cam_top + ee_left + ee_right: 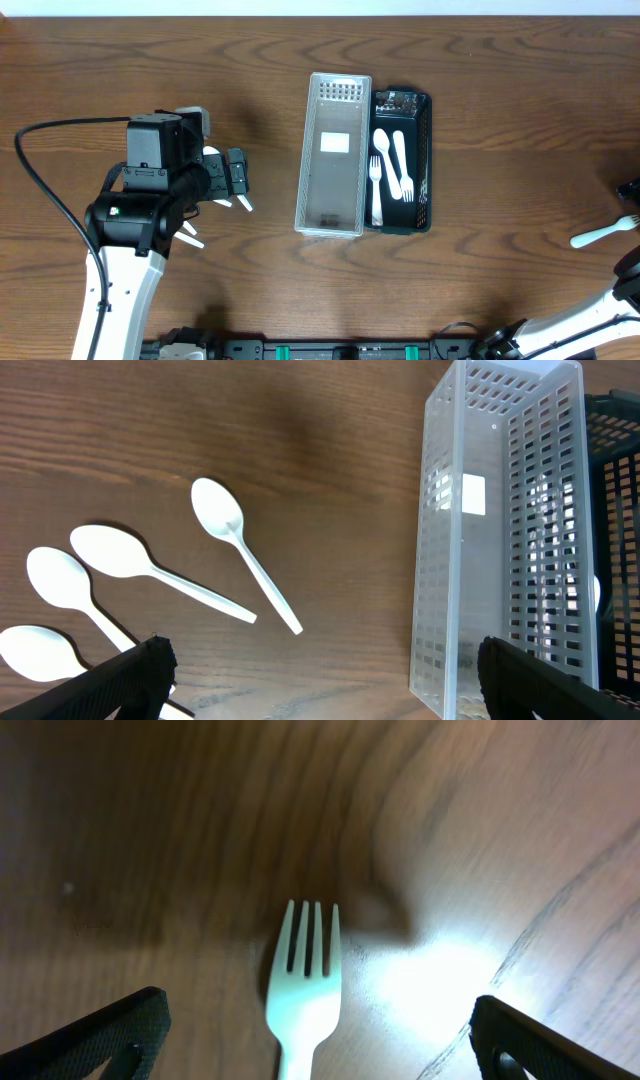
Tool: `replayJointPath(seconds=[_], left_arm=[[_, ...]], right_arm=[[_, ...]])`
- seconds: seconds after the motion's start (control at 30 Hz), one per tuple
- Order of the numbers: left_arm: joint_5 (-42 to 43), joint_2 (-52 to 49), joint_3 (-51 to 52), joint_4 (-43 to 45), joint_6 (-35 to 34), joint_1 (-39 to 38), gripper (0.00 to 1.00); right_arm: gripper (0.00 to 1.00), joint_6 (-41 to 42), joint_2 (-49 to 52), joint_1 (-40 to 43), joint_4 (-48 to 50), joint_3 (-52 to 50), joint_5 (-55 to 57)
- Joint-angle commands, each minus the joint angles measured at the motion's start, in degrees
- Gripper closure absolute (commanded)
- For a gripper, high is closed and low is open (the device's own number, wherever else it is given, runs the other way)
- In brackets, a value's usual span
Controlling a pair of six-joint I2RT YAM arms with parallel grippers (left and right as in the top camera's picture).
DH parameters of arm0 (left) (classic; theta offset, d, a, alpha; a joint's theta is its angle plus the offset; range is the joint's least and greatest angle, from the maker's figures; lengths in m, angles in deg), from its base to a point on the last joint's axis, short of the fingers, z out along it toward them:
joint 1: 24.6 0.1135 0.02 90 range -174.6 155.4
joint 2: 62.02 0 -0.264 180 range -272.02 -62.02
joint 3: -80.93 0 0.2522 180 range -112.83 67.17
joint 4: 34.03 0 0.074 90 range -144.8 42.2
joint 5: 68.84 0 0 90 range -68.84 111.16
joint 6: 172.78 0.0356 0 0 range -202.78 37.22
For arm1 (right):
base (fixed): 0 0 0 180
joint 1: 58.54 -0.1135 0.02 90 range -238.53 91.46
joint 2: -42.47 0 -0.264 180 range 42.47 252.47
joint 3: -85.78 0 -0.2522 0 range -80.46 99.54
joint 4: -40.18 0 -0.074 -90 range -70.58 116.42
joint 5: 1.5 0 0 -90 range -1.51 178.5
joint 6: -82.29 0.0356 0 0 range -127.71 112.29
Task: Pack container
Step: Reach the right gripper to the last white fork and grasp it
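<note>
Two long bins sit side by side, touching, in the middle of the tabletop (pixel 500 80). The clear bin (pixel 332 155) is on the left: see-through plastic with perforated walls and a pale rectangular patch on its floor. The black bin (pixel 418 160) is the one with stuff in it: white plastic cutlery (pixel 388 170) lying lengthwise. I can make out a fork and at least one spoon, and I can't tell the rest apart.

The loose pieces are all white plastic too. Four spoons (pixel 115 552) lie on the wood well to the left of the clear bin, bowls pointing up-left in the left wrist view, handles fanned out. The left hand (pixel 335 680) hovers over them with its fingers spread wide apart, gripping nothing.

A loose fork (pixel 603 233) is way out at the right edge of the tabletop. From the right wrist view its tines point away from the camera, and it sits between the fingers of the right hand (pixel 320 1045), which are far apart and not touching it.
</note>
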Motion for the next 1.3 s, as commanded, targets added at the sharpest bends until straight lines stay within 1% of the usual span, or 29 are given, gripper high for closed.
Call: replayJointPath(seconds=[0.0, 0.43, 0.7, 0.93, 1.03, 1.2, 1.27], left_arm=[[0.3, -0.3, -1.3, -0.1, 0.3, 0.2, 0.02], [0.3, -0.3, -1.3, -0.1, 0.3, 0.2, 0.02], [0.3, -0.3, -1.3, -0.1, 0.3, 0.2, 0.02], [0.3, -0.3, -1.3, -0.1, 0.3, 0.2, 0.02], [0.3, -0.3, -1.3, -0.1, 0.3, 0.2, 0.02], [0.3, -0.3, -1.3, -0.1, 0.3, 0.2, 0.02], [0.3, -0.3, -1.3, -0.1, 0.3, 0.2, 0.02]], right_arm=[[0.01, 2.0, 0.7, 0.6, 1.2, -2.1, 1.2], [0.01, 2.0, 1.0, 0.6, 5.3, -4.5, 1.2], [0.01, 2.0, 3.4, 0.6, 4.8, -4.5, 1.2], [0.02, 2.0, 3.5, 0.6, 4.6, -4.6, 0.8], [0.09, 2.0, 3.5, 0.6, 4.5, -4.6, 0.7], [0.31, 2.0, 3.5, 0.6, 4.4, -4.6, 0.5], [0.37, 2.0, 3.5, 0.6, 4.4, -4.6, 0.5]])
